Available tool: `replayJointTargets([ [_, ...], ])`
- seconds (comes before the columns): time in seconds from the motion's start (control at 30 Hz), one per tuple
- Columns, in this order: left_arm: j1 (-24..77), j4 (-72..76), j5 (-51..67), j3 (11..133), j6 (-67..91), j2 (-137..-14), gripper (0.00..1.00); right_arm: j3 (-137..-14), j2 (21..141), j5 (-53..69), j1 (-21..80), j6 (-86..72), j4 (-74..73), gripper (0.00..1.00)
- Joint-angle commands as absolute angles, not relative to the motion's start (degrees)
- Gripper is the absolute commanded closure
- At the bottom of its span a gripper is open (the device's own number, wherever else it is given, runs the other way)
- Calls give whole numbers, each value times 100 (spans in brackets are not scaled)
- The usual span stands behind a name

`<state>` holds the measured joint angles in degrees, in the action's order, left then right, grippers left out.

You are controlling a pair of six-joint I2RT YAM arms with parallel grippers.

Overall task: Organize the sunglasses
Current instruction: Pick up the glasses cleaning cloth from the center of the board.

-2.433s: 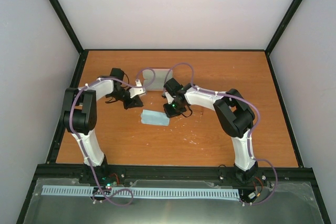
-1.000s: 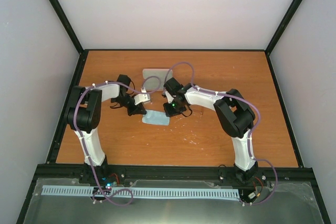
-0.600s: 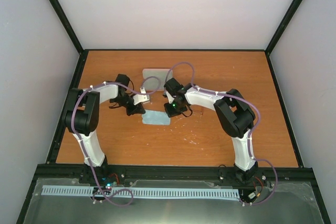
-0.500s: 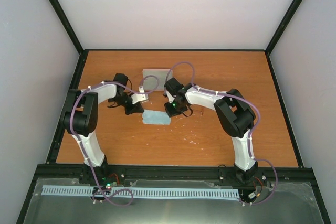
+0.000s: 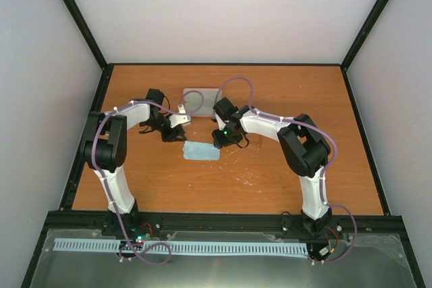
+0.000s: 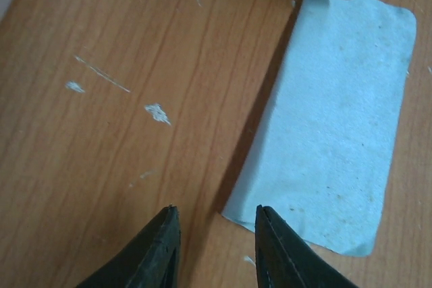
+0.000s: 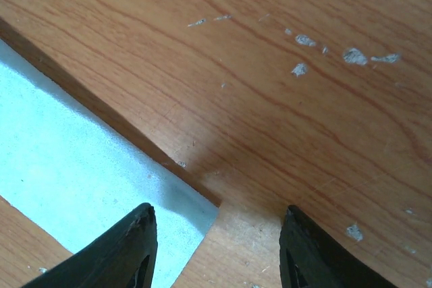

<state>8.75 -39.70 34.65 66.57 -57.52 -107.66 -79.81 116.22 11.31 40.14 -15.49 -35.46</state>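
- The sunglasses are not showing in any view. An arm may be hiding them, so I cannot place them.
- The cloth (image 6: 337, 119) is lying flat on the table (image 5: 270, 166), seemingly spread as a resting spot for the glasses.
- The left gripper (image 6: 212, 214) is hovering slightly parted and empty at one cloth corner. The right gripper (image 7: 216, 210), spread wider and empty, is hanging over another corner. Both are likely lining up to pinch or straighten the cloth.
- The case (image 5: 201, 95) is lying beyond the cloth.
- Counting: one cloth, one case, two grippers, no glasses in sight.
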Motion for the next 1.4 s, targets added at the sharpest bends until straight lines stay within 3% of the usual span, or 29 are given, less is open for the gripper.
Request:
replayJointTargets([
  [0.0, 917, -3981, 3679, 6989, -5785, -10983, 67, -8016, 11813, 1215, 3973, -1511, -3745, 52],
  [0.27, 1010, -4058, 3695, 6916, -5877, -11129, 67, -8196, 12035, 1393, 3978, -1468, -3871, 58],
  [0.77, 1115, -4052, 3686, 6630, -6021, -11100, 67, -8043, 12108, 1531, 4050, -1446, -3898, 57],
  [1.37, 1160, -3891, 3698, 6583, -5933, -11195, 98, -7964, 12364, 1670, 4165, -1431, -4003, 75],
])
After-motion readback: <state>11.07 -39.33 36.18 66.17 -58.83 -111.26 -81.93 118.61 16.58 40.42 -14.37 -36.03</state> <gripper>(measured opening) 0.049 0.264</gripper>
